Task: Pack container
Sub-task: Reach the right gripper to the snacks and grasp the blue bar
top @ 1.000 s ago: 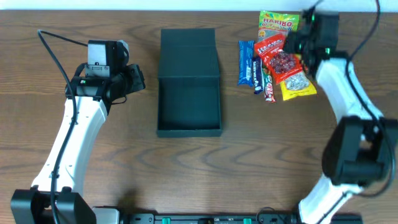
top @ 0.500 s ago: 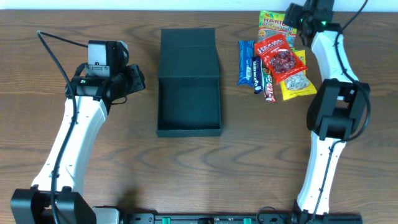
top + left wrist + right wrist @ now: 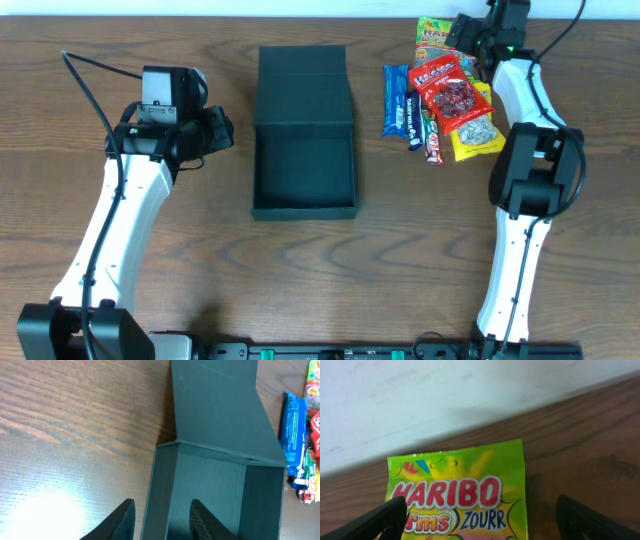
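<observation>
The container (image 3: pixel 305 175) lies open at the middle of the surface (image 3: pixel 420 250), its flap lid (image 3: pixel 300 85) folded back flat. The left gripper (image 3: pixel 218 130) hovers just left of it, jaws partly parted and empty. The right gripper (image 3: pixel 485 517), spread wide and grasping nothing, sits well to the container's right, over the Haribo bag (image 3: pixel 460 495).

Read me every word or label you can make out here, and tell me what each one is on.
"HARIBO": on the green and yellow candy bag, seen by the right wrist camera.
"rms" and "ZOURR": the line below it on the same bag; the start of it does not show.
Print on the red packet and the blue bar: too small to read.
On the container: no text.
</observation>
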Action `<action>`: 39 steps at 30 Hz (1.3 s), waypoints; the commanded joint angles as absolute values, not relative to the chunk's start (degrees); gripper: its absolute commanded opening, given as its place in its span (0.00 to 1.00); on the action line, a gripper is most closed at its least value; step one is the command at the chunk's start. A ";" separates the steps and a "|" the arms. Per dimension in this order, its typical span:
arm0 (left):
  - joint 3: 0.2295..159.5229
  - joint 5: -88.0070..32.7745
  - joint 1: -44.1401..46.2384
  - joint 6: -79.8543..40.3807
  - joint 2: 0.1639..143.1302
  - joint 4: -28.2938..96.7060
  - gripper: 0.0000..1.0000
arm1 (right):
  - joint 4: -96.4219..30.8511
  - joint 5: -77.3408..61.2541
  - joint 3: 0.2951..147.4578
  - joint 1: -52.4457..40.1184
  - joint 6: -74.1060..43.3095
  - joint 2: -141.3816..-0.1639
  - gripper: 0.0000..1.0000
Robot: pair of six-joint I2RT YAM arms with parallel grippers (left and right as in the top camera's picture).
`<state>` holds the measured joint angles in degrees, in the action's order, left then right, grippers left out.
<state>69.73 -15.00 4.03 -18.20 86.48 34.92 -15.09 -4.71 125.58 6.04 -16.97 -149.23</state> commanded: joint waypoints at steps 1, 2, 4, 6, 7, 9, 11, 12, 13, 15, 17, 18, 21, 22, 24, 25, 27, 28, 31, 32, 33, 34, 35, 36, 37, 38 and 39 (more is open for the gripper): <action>70.41 -14.68 4.05 -18.46 86.78 35.44 0.38 | -15.40 -11.40 127.90 6.09 -18.59 -149.71 0.90; 70.41 -14.68 4.05 -18.46 86.78 35.44 0.38 | -16.97 -14.44 129.10 6.00 -18.59 -149.08 0.86; 70.41 -14.66 4.05 -18.46 86.78 35.33 0.38 | -22.50 -17.78 132.16 5.28 -17.96 -147.83 0.81; 70.41 -14.66 4.05 -18.44 86.78 35.33 0.38 | -30.39 -18.87 136.00 3.49 -15.49 -146.50 0.84; 70.41 -14.66 4.05 -18.44 86.78 35.33 0.38 | -33.30 -18.87 137.36 2.59 -13.74 -145.86 0.87; 70.41 -14.66 4.05 -18.44 86.78 35.33 0.39 | -38.76 -18.28 139.55 0.58 -10.98 -144.75 0.88; 70.41 -14.61 4.05 -18.41 86.78 35.29 0.42 | -45.30 -17.74 140.79 -3.20 -7.73 -144.40 0.88; 70.41 -14.61 4.05 -18.39 86.78 35.27 0.42 | -47.77 -16.88 140.68 -4.73 -7.64 -144.49 0.86; 70.41 -14.63 4.05 -18.39 86.78 35.31 0.42 | -49.58 -15.27 140.14 -6.11 -7.60 -144.51 0.83; 70.39 -14.63 4.05 -18.39 86.78 35.35 0.43 | -51.79 -12.51 139.70 -8.49 -6.96 -144.49 0.82; 70.41 -14.63 4.05 -18.13 86.78 35.35 0.43 | -53.65 -9.93 139.68 -10.35 -5.65 -144.49 0.81; 70.41 -14.61 4.05 -17.96 86.78 35.35 0.43 | -55.02 -6.55 139.52 -11.33 -5.72 -144.51 0.80; 70.41 -14.59 4.05 -17.72 86.78 35.35 0.43 | -55.77 -3.25 137.21 -12.23 -7.40 -144.51 0.77; 70.41 -14.63 4.05 -17.47 86.78 35.35 0.43 | -56.34 -2.87 136.31 -12.21 -8.88 -144.51 0.76; 70.41 -14.61 4.05 -16.64 86.78 35.38 0.43 | -58.17 -2.50 135.09 -12.19 -11.86 -144.51 0.73; 70.41 -14.61 4.05 -16.64 86.78 35.35 0.44 | -58.92 -1.08 134.89 -12.21 -13.28 -144.51 0.73; 70.41 -14.61 4.05 -16.64 86.78 35.33 0.44 | -59.61 1.76 134.87 -12.43 -14.31 -144.51 0.73; 70.41 -14.59 4.05 -16.64 86.78 35.31 0.44 | -59.57 1.93 134.74 -12.51 -14.33 -144.51 0.74; 70.41 -14.59 4.05 -16.64 86.78 35.31 0.44 | -58.59 1.91 132.84 -12.82 -14.33 -144.51 0.73; 70.39 -14.59 4.05 -16.64 86.78 35.29 0.45 | -58.08 1.89 131.87 -12.84 -14.35 -144.51 0.73; 70.41 -14.59 4.05 -16.64 86.78 35.29 0.45 | -57.69 1.65 130.96 -12.91 -14.35 -144.51 0.73; 70.41 -14.59 4.05 -16.64 86.78 35.29 0.45 | -57.17 1.30 129.99 -12.95 -14.35 -144.51 0.73; 70.41 -14.59 4.05 -16.64 86.78 35.29 0.45 | -56.36 1.08 128.99 -12.99 -14.33 -144.51 0.72; 70.41 -14.59 4.05 -16.64 86.78 35.29 0.45 | -55.46 1.08 128.22 -13.06 -14.33 -144.51 0.73; 70.41 -14.59 4.05 -16.64 86.78 35.29 0.45 | -54.70 1.08 127.72 -13.06 -14.35 -144.51 0.73; 70.41 -14.61 4.05 -16.67 86.78 35.29 0.45 | -54.35 1.08 127.48 -13.06 -14.33 -144.51 0.73; 70.41 -14.61 4.05 -16.67 86.78 35.33 0.45 | -54.11 1.08 127.37 -13.06 -14.33 -144.51 0.70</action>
